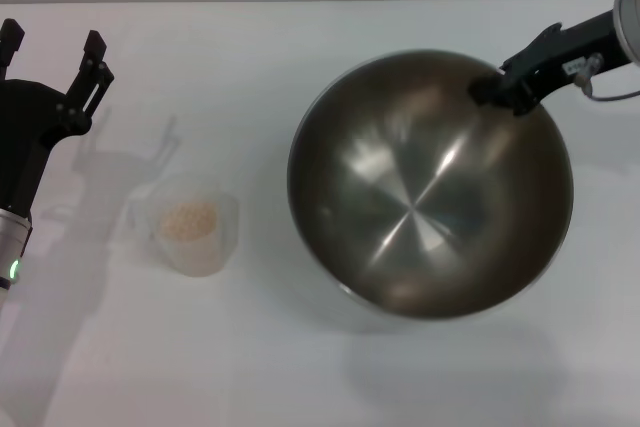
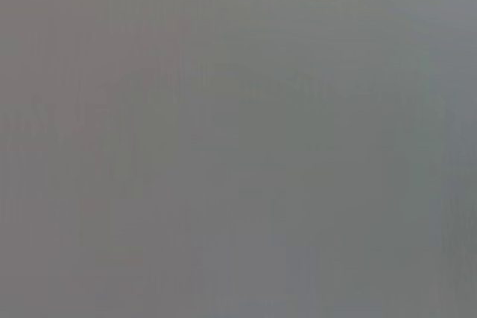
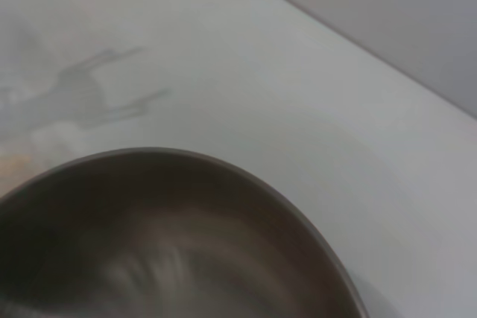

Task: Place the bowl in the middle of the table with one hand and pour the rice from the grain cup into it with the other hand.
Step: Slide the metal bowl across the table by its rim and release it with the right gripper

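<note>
The right gripper (image 1: 497, 87) is clamped on the far right rim of the bowl (image 1: 430, 187), its arm reaching in from the right edge of the head view; the bowl appears tilted, its mouth turned toward the camera, and sits right of the table's (image 1: 300, 367) centre; the right wrist view shows the bowl's rim and inner wall, with table and part of the grain cup beyond.

The grain cup (image 1: 190, 225) stands upright on the table left of the bowl, apart from it, holding the rice (image 1: 190, 217); none of the rice lies in the bowl.

The left gripper (image 1: 50, 52) hangs at the far left with its fingers spread apart, holding nothing; the cup lies to its right and nearer the robot; the left arm is plainly the nearer one to the cup; nothing stands between them. The left wrist view shows nothing to tell by.

Judgement: bowl placement is in hand, pouring not yet begun; the coming move turns on the bowl reaching the centre without crowding the cup, which stands close to its path.
</note>
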`<act>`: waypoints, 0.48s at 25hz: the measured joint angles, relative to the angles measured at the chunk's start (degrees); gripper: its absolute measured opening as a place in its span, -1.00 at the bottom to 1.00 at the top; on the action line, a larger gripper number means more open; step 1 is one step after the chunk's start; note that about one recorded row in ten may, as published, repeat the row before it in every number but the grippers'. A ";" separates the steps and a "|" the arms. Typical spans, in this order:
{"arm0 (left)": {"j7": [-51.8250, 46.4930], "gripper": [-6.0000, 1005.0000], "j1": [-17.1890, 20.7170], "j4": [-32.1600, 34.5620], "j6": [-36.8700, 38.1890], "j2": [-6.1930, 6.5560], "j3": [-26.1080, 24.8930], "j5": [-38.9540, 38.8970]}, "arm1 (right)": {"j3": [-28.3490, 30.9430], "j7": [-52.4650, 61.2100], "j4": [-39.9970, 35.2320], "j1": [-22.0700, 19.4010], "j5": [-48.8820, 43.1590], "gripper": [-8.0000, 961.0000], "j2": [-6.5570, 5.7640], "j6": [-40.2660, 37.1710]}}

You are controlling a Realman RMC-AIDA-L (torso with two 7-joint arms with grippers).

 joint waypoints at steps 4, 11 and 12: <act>0.00 0.72 0.00 0.00 0.02 -0.05 0.00 0.00 | -1.03 -0.84 1.47 -0.31 2.26 -0.98 0.15 0.19; 0.00 0.72 0.00 0.00 -0.06 -0.08 0.00 0.00 | -4.36 -0.88 5.41 0.61 4.41 -0.98 0.18 0.24; 0.00 0.72 0.00 0.00 -0.06 -0.08 0.00 0.00 | -4.36 -0.88 5.41 0.61 4.41 -0.98 0.18 0.24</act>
